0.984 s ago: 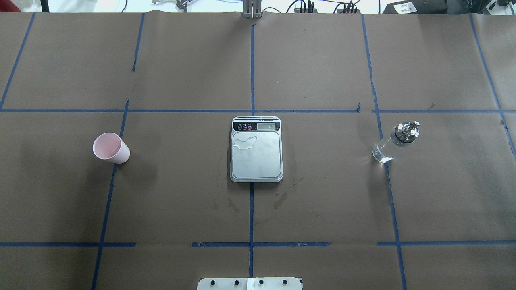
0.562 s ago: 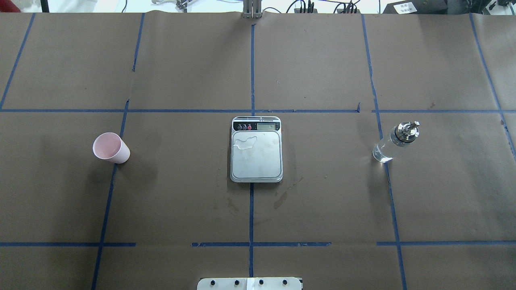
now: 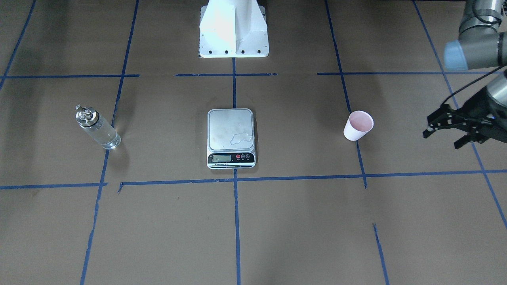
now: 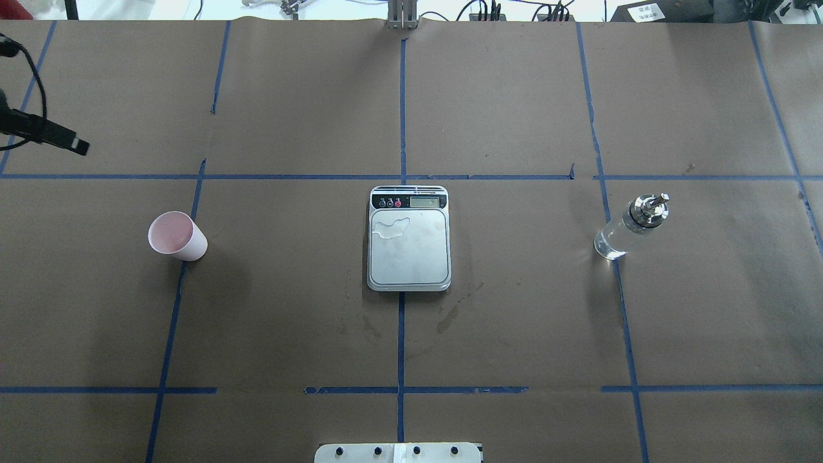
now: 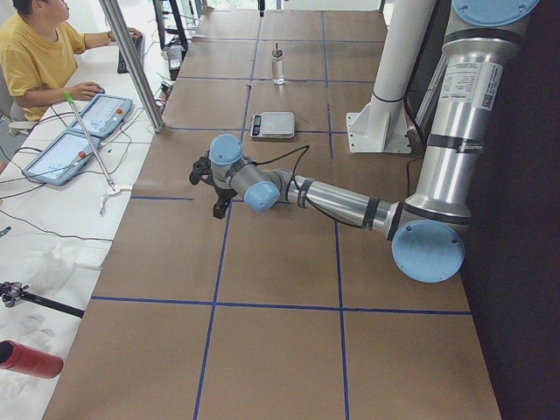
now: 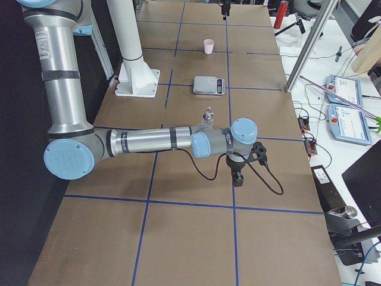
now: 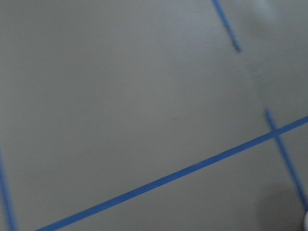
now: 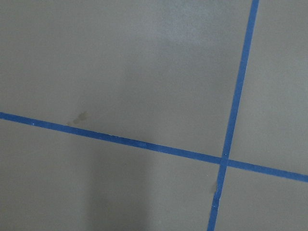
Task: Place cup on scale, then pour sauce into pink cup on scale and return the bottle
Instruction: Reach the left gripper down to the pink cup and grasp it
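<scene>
The pink cup (image 4: 177, 236) (image 3: 358, 126) stands upright on the brown paper, well to the scale's left in the overhead view. The scale (image 4: 418, 257) (image 3: 225, 126) sits mid-table with a small clear puddle (image 4: 391, 227) on its steel platform. The glass bottle (image 4: 630, 226) (image 3: 97, 128), with clear sauce inside and a silver spout cap, stands far on the other side. My left gripper (image 3: 440, 141) hangs open and empty, out beyond the cup. One of its fingers (image 4: 64, 138) shows at the overhead view's left edge. My right gripper (image 6: 237, 176) shows only in the two side views, past the bottle; I cannot tell its state.
The white robot pedestal (image 3: 233, 27) stands behind the scale. Damp stains (image 4: 450, 315) mark the paper in front of the scale. A person (image 5: 39, 57) sits at a side bench with tablets (image 5: 83, 131) beyond the table's edge. Blue tape lines grid the paper.
The left arm's gripper has come into the overhead view at the upper left edge, where nothing showed before. Cup, scale and bottle have not moved.
</scene>
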